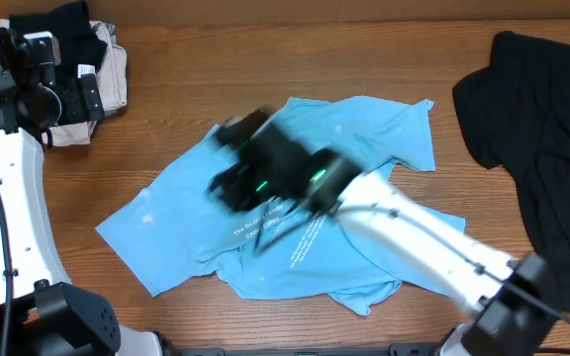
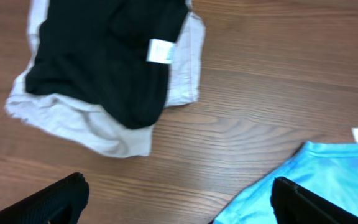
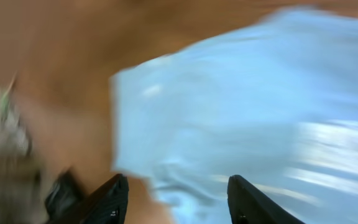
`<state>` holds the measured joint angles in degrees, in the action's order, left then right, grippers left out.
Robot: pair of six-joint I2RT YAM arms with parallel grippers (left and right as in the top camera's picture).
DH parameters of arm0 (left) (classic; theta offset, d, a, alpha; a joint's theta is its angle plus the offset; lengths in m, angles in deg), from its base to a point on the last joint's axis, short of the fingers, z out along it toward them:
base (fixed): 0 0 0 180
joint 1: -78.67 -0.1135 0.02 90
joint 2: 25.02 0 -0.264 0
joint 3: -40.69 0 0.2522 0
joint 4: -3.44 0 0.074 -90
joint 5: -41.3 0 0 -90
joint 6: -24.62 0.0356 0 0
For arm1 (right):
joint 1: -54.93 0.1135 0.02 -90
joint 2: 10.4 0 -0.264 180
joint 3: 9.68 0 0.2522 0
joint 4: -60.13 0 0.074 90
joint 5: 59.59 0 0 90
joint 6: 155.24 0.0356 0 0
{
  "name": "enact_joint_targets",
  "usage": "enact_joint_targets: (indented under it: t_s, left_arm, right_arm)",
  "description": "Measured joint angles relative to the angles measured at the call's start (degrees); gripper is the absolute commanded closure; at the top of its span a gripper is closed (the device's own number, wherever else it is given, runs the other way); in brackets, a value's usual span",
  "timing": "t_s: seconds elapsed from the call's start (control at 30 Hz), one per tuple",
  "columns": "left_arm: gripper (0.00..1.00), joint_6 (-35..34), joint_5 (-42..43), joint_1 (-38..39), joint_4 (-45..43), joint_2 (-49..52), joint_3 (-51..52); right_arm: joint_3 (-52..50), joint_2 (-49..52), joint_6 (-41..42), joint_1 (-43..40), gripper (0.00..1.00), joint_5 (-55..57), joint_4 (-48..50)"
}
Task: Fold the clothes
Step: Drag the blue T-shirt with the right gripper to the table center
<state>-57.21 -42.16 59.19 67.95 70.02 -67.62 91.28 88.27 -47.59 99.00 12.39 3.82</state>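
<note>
A light blue T-shirt with white chest print lies crumpled and partly spread in the middle of the table. My right gripper hovers over its left half, blurred by motion. In the right wrist view its jaws stand apart above the shirt with nothing between them. A large black garment lies bunched at the right edge. My left gripper is open over bare wood at the far left, and a corner of the blue shirt lies by its right finger.
A pile of black and beige cloth sits at the back left beside the left arm; in the left wrist view this pile shows a white tag. Wooden table surrounds the shirt.
</note>
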Motion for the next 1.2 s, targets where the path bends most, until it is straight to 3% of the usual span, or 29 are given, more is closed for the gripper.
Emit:
enact_joint_targets:
  t_s: [0.13, 0.3, 0.53, 0.67, 0.9, 1.2]
  left_arm:
    - [0.06, 3.06, 3.04, 3.30, -0.11, 0.00, 0.00]
    - [0.05, 7.17, 4.76, 12.74, -0.87, 0.15, 0.00]
    - [0.04, 11.72, 5.68, 28.28, -7.34, 7.17, -0.50]
    - [0.03, 12.63, 4.61, 35.41, -11.85, 14.36, -0.50]
    - [0.03, 13.29, -4.90, 44.74, -19.61, 25.24, -0.48]
    - [0.04, 11.72, -10.03, 46.62, -25.03, 31.02, -0.48]
  right_arm:
    - [0.02, -1.77, 0.92, -14.93, 0.44, 1.81, -5.75]
    - [0.02, -1.81, 1.03, -28.89, 0.39, 5.14, -10.54]
    - [0.02, -1.81, -0.02, -41.18, 0.34, 6.45, -13.42]
    - [0.02, -1.81, -0.61, -45.09, 0.32, 6.51, -14.32]
    - [0.02, -1.81, -1.75, -46.77, 0.32, 6.54, -15.34]
    - [-0.26, -1.81, -2.43, -46.75, 0.31, 6.51, -15.19]
